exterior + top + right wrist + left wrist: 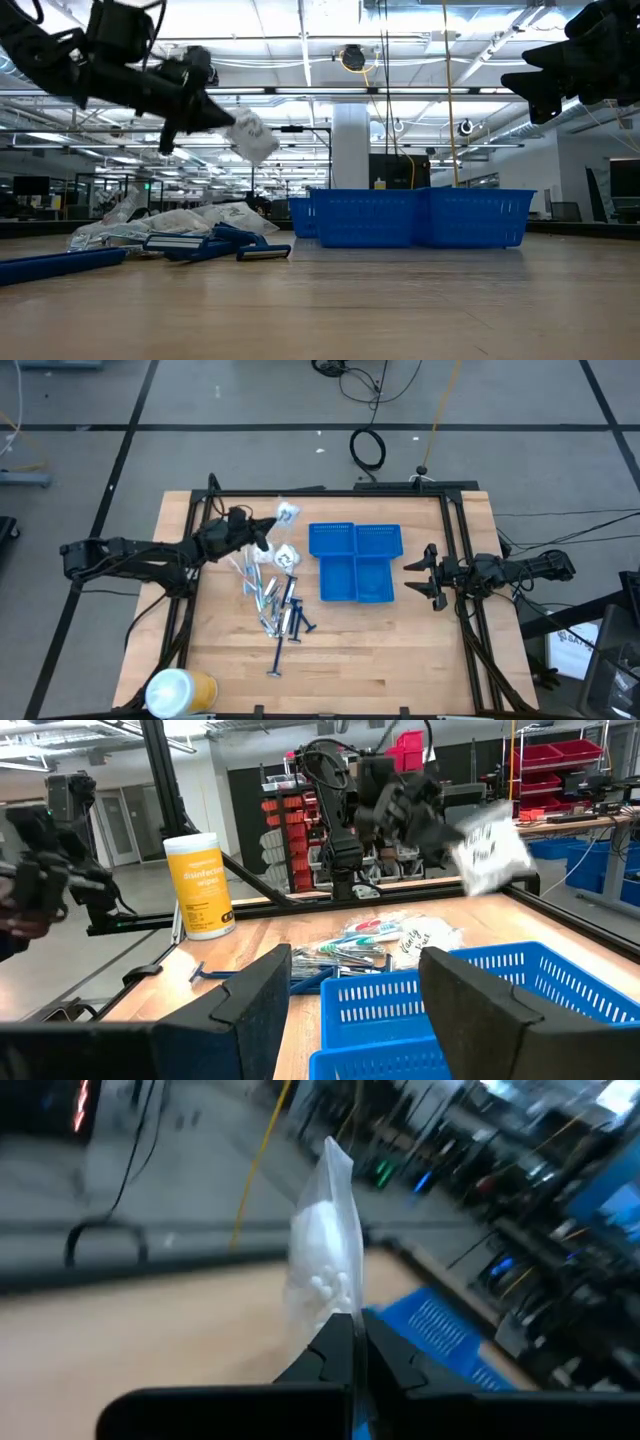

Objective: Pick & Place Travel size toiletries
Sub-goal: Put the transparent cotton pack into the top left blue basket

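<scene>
My left gripper hangs above the table's far left part, shut on a crinkly clear-white packet that is lifted off the table. Under and near it lies the pile of travel size toiletries: a second packet, pale tubes and sticks, and dark blue razors flat on the wood. The blue compartment tray stands just right of the pile. My right gripper waits open past the tray's right side, with nothing between its fingers. My left gripper pinches one edge of the clear packet between its two shut fingers. The fingers lie about level and come from the table's left. The packet sticks out beyond the fingertips, well clear of the table and the pile.
A white-and-yellow wipes canister stands at the near left corner. A dark frame rail runs along the table's far edge and down both sides. Bare wood shows in front of the tray.
</scene>
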Action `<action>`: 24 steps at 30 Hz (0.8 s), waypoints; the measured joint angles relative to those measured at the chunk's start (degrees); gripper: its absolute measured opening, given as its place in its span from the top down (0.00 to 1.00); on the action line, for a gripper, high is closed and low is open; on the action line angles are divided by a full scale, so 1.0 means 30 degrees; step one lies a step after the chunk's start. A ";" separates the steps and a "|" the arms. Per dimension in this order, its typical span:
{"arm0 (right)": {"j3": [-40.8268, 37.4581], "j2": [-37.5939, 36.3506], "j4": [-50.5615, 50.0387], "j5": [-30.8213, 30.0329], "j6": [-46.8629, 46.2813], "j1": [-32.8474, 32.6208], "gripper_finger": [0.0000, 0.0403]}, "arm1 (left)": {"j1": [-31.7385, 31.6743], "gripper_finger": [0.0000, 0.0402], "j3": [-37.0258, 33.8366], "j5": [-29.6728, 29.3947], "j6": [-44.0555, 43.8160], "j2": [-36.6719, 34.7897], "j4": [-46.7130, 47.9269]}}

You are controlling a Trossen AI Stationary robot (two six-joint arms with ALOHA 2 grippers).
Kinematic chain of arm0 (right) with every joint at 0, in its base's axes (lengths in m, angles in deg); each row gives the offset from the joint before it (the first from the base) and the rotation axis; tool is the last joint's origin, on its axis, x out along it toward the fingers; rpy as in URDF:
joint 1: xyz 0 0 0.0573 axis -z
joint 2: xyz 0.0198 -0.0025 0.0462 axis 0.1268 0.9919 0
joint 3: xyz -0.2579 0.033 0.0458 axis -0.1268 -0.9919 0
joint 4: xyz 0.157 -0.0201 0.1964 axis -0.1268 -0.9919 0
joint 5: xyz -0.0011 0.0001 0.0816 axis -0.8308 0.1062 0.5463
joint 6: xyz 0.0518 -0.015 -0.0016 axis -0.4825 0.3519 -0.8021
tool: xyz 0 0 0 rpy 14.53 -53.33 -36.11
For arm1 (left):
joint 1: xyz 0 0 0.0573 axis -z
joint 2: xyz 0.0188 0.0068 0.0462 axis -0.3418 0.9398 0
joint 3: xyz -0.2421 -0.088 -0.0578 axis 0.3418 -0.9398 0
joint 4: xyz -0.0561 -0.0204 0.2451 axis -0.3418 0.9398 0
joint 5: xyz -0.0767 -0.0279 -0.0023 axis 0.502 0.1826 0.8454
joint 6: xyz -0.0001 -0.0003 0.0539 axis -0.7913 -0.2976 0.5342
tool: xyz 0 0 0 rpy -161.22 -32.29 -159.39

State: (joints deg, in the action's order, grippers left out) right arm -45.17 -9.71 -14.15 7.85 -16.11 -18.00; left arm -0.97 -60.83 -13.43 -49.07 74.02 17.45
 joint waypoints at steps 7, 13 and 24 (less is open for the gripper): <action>-0.0003 0.0007 0.0000 0.0000 0.0000 0.0003 0.48 | 0.1274 1.00 0.5034 -0.0436 0.1785 0.1742 0.5032; -0.0007 0.0007 0.0000 0.0000 0.0000 0.0003 0.48 | 0.2332 1.00 0.8761 0.0087 0.3867 0.5681 0.7526; -0.0003 0.0007 0.0000 0.0000 0.0000 0.0002 0.48 | 0.2486 0.99 1.0432 0.0479 0.3447 1.0468 0.7472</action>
State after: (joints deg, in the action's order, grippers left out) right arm -45.18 -9.69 -14.15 7.85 -16.11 -18.00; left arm 6.48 -29.53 -11.99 -38.73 105.43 39.86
